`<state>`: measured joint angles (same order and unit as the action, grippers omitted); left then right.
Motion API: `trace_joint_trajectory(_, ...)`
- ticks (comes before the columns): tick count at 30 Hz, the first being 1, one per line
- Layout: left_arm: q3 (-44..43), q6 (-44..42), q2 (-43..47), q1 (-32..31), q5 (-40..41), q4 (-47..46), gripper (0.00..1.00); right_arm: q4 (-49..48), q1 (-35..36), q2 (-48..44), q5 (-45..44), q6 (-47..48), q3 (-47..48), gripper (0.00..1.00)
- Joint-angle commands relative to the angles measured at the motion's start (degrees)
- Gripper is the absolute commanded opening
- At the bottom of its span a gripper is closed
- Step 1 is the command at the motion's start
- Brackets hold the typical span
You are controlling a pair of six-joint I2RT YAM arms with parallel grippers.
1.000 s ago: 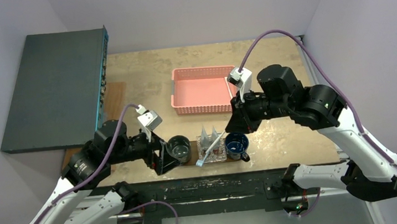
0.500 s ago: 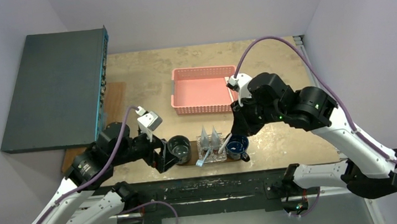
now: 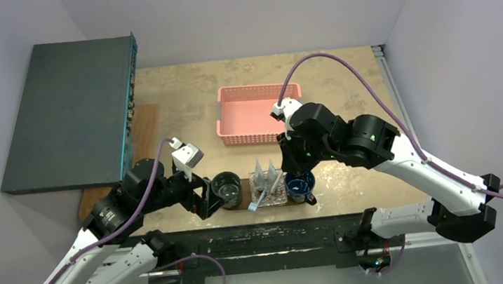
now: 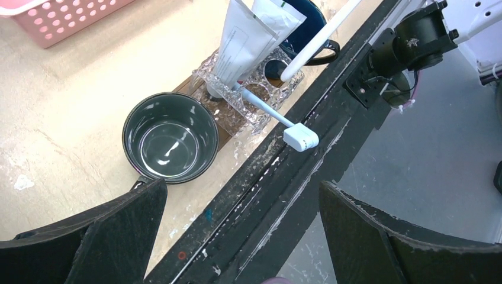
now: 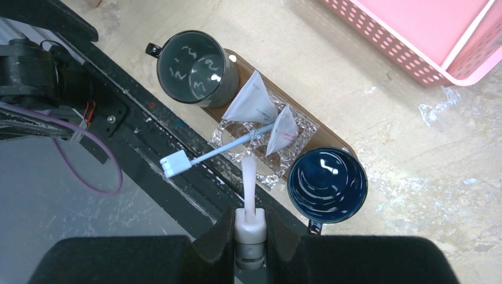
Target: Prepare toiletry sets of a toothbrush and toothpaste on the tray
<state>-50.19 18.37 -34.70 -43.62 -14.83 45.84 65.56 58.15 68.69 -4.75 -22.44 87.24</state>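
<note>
Near the front edge of the table [image 3: 341, 83], before the pink basket [image 3: 256, 113], the tray [image 4: 227, 131] is laid. On it a grey mug [image 5: 192, 66], a blue mug [image 5: 327, 184] and, between them, a clear holder [image 5: 266, 168] are carried. Two toothpaste tubes [image 5: 251, 100] are stood in the holder, and a pale blue toothbrush [image 5: 225, 145] is leaned out of it. A white toothbrush [image 5: 249, 177] is clamped by the right gripper [image 5: 249, 239], its tip at the holder. The left gripper [image 4: 243, 236] is spread wide beside the grey mug.
</note>
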Motion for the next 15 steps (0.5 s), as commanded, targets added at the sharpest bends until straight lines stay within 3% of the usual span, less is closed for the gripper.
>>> trace_joint_trajectory(1, 0.3, -1.6, 0.6, 0.1, 1.0, -2.3, 1.0, -2.1, 1.4, 0.0, -4.7, -2.2, -0.6, 0.0)
trace_joint_trajectory(15, 0.6, -1.5, 1.7, 0.1, 1.6, -1.9, 1.0, -4.7, 4.7, 1.3, -8.1, -4.5, -5.8, 0.0)
